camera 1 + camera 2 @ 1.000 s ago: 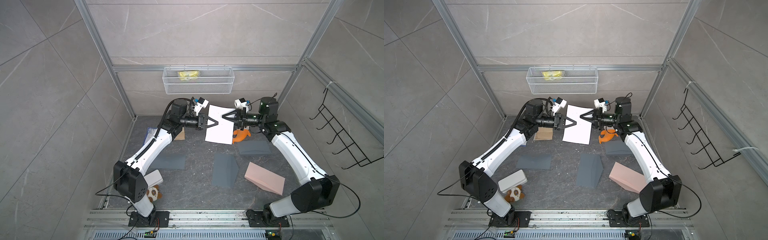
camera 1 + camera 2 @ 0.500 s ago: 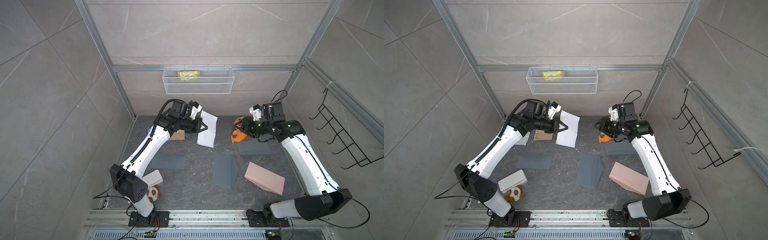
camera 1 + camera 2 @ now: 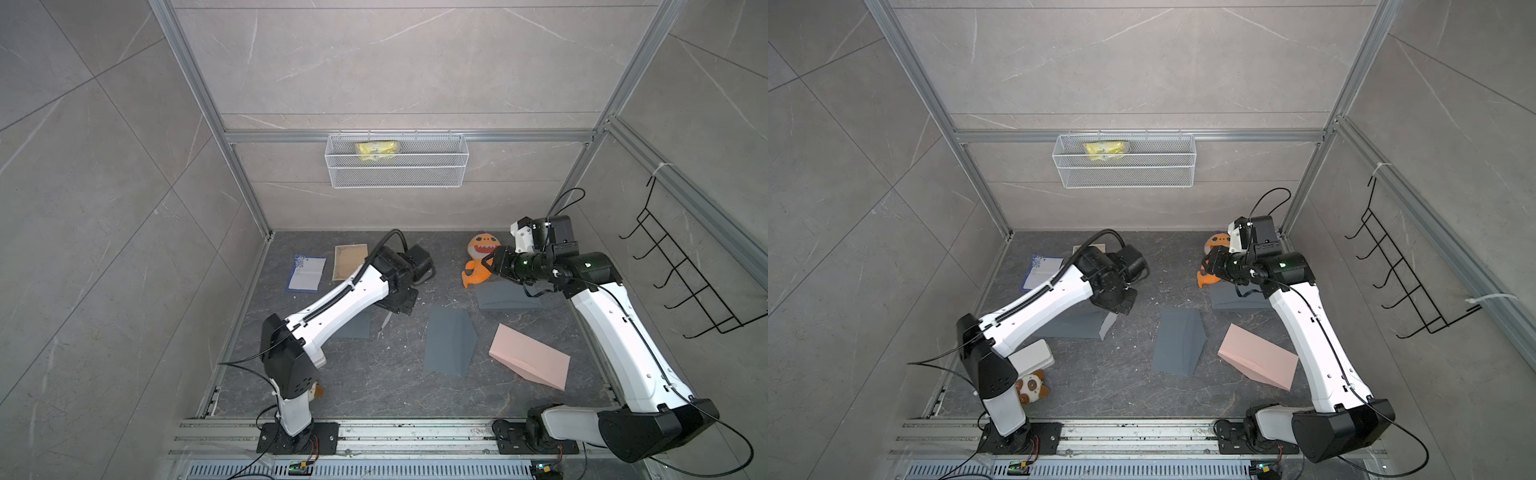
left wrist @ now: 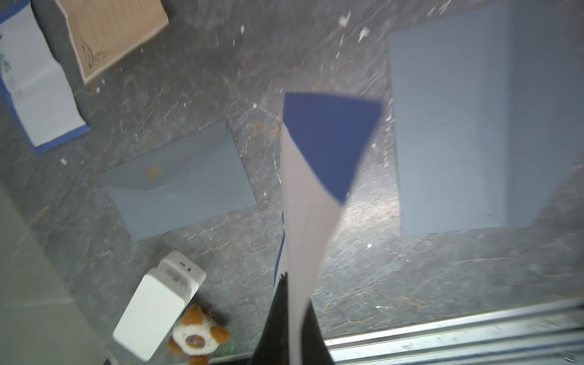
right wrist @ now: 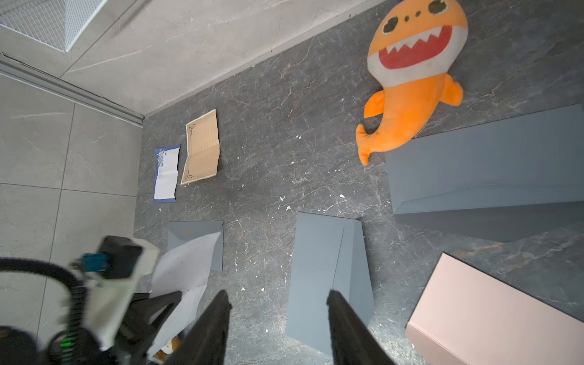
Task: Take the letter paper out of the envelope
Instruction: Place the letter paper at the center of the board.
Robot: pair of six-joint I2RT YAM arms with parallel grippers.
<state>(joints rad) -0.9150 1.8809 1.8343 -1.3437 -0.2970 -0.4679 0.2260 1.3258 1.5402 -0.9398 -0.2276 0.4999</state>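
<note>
letter paper (image 4: 303, 196): already out of any envelope tbh. It's dangled from one pinched edge, white face and blue-bordered back curled into a twist, just beside the grey envelope (image 4: 180, 180). Whether the free end is touching the floor (image 3: 374, 386) can't be told.
left gripper (image 4: 285, 281): fingers are pressed together on one edge of the sheet, and only a thin strip is caught.
right gripper (image 5: 278, 303): fingers are spread and nothing is held. It's parked over by the shark plush (image 5: 410, 72).
pinch: with so little paper caught and the sheet flopping, it could be flung loose by a quick swing.
floor: a crease could be pressed in if the sheet is lowered with that curl, since a free corner would be met first.
grey envelope: could get covered if the sheet is dropped right here. A spot by the blue-bordered sheet (image 3: 306, 272) and tan sheet (image 3: 350, 262) is probably wanted.
shark plush: could be nudged if the right arm is swung low.
a second ago: the sheet was stretched flat between both grippers up near the back wall. Since then it's been let go by the right gripper, which has been pulled back, and it's been carried down and forward by the left arm alone.
</note>
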